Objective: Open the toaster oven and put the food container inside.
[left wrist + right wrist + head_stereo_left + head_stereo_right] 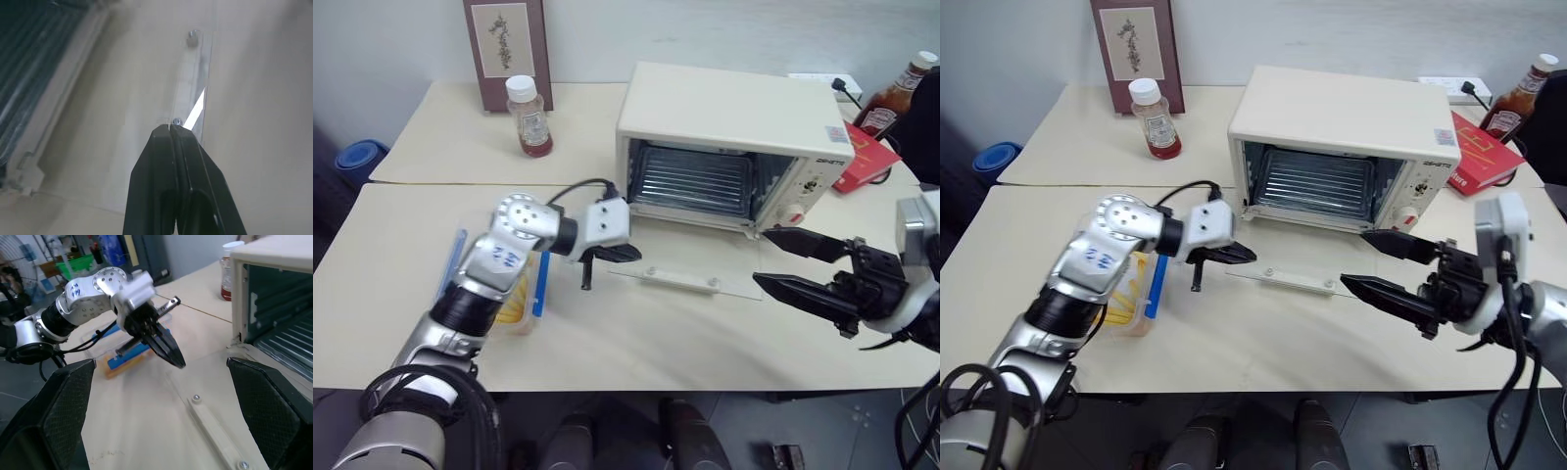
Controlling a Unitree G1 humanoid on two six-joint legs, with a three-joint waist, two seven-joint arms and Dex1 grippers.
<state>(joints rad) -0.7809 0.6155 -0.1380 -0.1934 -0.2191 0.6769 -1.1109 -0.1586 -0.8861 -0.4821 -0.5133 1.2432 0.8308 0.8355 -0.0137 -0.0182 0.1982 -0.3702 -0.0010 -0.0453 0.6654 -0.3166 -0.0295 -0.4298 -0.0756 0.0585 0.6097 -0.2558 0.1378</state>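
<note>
The toaster oven (pixel 724 137) sits toward the table's (pixel 636 343) far right edge, glass door dropped flat, wire rack showing. Left gripper (pixel 628 254) hovers over the door's near left corner, fingers clenched on nothing. Right gripper (pixel 788 262) spreads wide, empty. The food container (pixel 1131 294) rests near the table's left edge, under the left arm.

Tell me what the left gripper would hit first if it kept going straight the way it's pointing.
Probably the toaster oven's lowered glass door: the shut left gripper points slightly down across it toward the bar handle. Depth is uncertain.
</note>
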